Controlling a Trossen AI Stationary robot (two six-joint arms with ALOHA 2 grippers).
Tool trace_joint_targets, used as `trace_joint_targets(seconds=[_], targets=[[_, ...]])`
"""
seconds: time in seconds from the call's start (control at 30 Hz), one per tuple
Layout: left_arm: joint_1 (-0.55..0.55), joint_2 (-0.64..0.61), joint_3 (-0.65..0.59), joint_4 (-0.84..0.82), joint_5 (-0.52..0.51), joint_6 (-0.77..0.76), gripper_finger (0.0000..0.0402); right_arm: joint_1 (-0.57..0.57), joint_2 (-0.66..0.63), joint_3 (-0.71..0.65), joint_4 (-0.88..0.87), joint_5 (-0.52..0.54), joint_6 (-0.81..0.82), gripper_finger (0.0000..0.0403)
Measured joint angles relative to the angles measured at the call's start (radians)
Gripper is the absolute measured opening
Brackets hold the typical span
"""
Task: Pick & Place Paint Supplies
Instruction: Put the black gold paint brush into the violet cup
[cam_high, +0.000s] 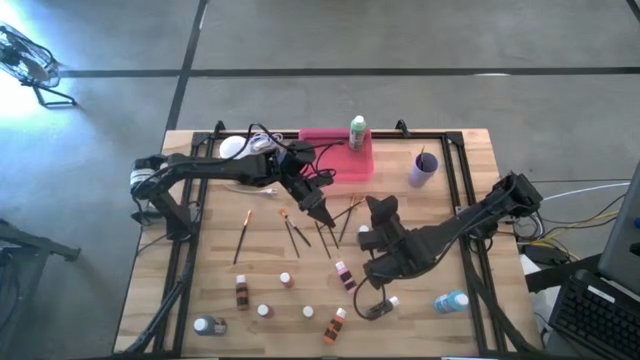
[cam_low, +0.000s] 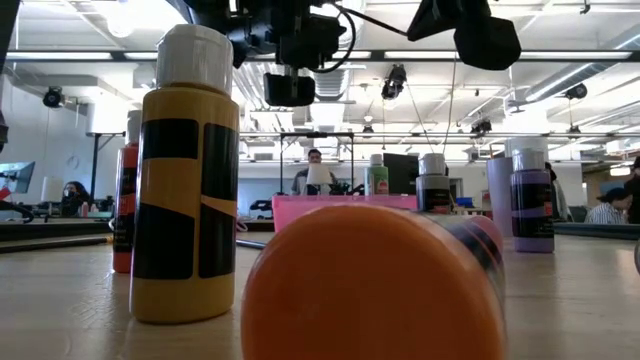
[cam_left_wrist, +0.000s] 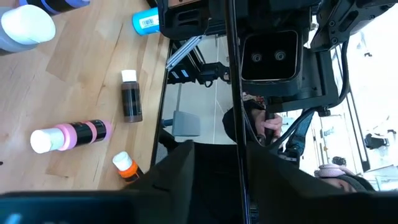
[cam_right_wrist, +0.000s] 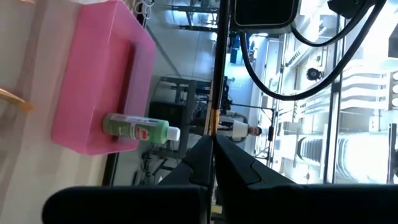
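your left gripper (cam_high: 326, 217) hovers high over the scattered paintbrushes (cam_high: 293, 232) at mid-table — fingers narrowed, can't tell if a brush is caught. your right gripper (cam_high: 382, 207) is pinched on a thin brush handle (cam_right_wrist: 217, 68). green bottle (cam_high: 357, 133) stands in the pink tray (cam_high: 325, 168); small bottles (cam_high: 286, 280) near the front edge.

No readable text anywhere. Blue bottle (cam_left_wrist: 147, 22), upper left of the left wrist view: white barcode label, illegible. Green bottle (cam_right_wrist: 135, 128), centre-left of the right wrist view: red-and-white label, wording unclear.
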Motion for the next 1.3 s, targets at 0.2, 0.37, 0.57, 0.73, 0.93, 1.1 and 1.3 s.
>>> trace_joint_targets(seconds=[0.2, 0.37, 0.57, 0.73, 0.93, 1.1, 1.3], targets=[[0.000, 0.000, 0.000, 0.000, 0.000, 0.019, 0.0023, 0.000, 0.000, 0.000, 0.005, -0.006, -0.015, 0.0008], [0.000, 0.000, 0.000, -0.004, 0.002, 0.045, 0.0012, 0.001, 0.000, 0.000, 0.005, -0.014, -0.020, 0.0008], [0.001, 0.000, -0.002, -0.005, 0.004, 0.086, 0.0011, -0.001, -0.001, 0.000, 0.006, -0.022, -0.018, 0.0010], [0.001, 0.000, -0.002, 0.001, 0.004, 0.091, 0.0011, -0.003, -0.010, 0.000, 0.008, -0.023, 0.045, 0.0045], [0.001, 0.000, -0.001, 0.004, 0.013, 0.119, 0.0011, -0.003, -0.022, 0.000, -0.036, 0.037, 0.121, 0.0123], [0.001, 0.000, -0.001, 0.003, 0.016, 0.164, 0.0011, -0.003, -0.055, 0.000, -0.179, 0.074, 0.343, 0.0172], [0.001, 0.000, -0.001, 0.003, 0.014, 0.244, 0.0011, -0.012, -0.154, -0.011, -0.352, -0.120, 0.795, 0.0194]])
